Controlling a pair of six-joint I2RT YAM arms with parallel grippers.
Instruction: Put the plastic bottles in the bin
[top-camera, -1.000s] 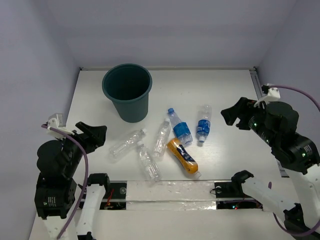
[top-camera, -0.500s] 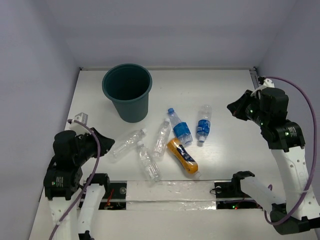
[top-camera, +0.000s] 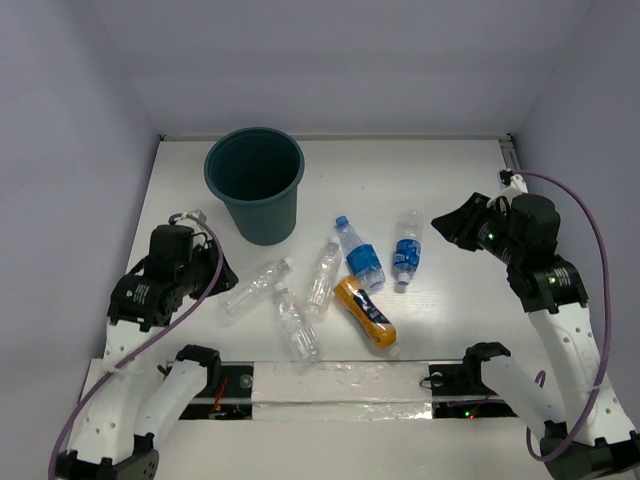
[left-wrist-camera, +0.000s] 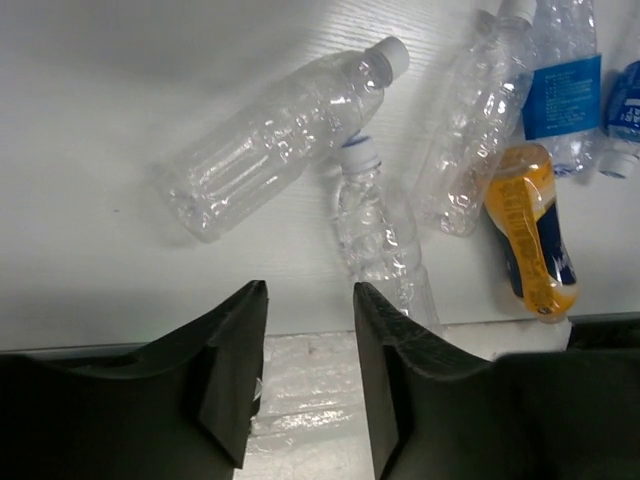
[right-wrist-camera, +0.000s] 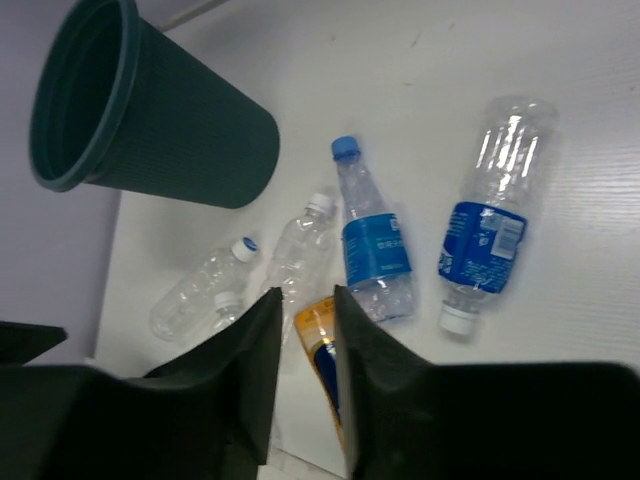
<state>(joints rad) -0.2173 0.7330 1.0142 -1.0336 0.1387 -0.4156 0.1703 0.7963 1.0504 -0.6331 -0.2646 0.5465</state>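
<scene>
White table (top-camera: 450, 180); left fingers (left-wrist-camera: 230, 370), right fingers (right-wrist-camera: 250, 375) ajar, empty.

Six small bottles (top-camera: 323, 272) lying down near one dark teal bin (top-camera: 262, 215).
The bin stands upright on the tabletop (top-camera: 450, 180). Near it lie the left clear bottle (top-camera: 255, 287), front clear bottle (top-camera: 297, 325), middle clear bottle (top-camera: 324, 268), blue-cap bottle (top-camera: 359, 255), white-cap bottle (top-camera: 406, 250) and orange bottle (top-camera: 365, 312), all on their sides.

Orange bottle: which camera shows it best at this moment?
Top external: the orange bottle lies whole and unobstructed on the table. The left wrist view shows it nearly whole, close to the right edge. The right wrist view shows only a strip, the rest hidden behind the right gripper.
</scene>
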